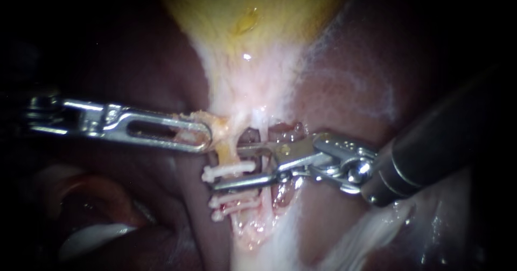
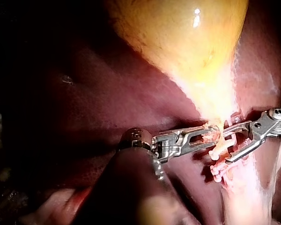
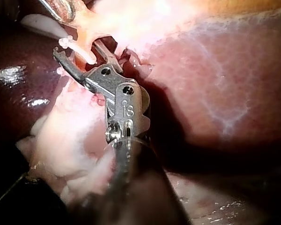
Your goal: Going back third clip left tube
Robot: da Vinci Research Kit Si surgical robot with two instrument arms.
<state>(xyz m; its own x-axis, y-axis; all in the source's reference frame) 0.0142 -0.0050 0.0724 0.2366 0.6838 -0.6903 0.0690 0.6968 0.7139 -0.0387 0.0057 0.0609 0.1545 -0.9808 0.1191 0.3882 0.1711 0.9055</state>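
My left instrument (image 1: pixel 203 136) comes in from the left, its slotted jaws shut on yellowish tissue at the gallbladder's (image 1: pixel 253 12) neck. My right instrument (image 1: pixel 229 168) reaches in from the right, jaws open, one above and one below the upper white clip (image 1: pixel 230 169) on the left tube (image 1: pixel 242 193). Two more white clips (image 1: pixel 232 203) sit close together lower on that tube. In the right wrist view the open jaws (image 3: pixel 79 52) straddle a clip (image 3: pixel 78 49). The left wrist view shows my left instrument (image 2: pixel 210 136) holding tissue, with the right one (image 2: pixel 235 144) just ahead.
Dark red liver (image 1: pixel 134 66) lies on both sides of the pale stalk. A thin pale strand (image 1: pixel 283 190) runs right of the clipped tube, behind the right instrument. Pale fatty tissue (image 1: pixel 366 233) spreads at the lower right.
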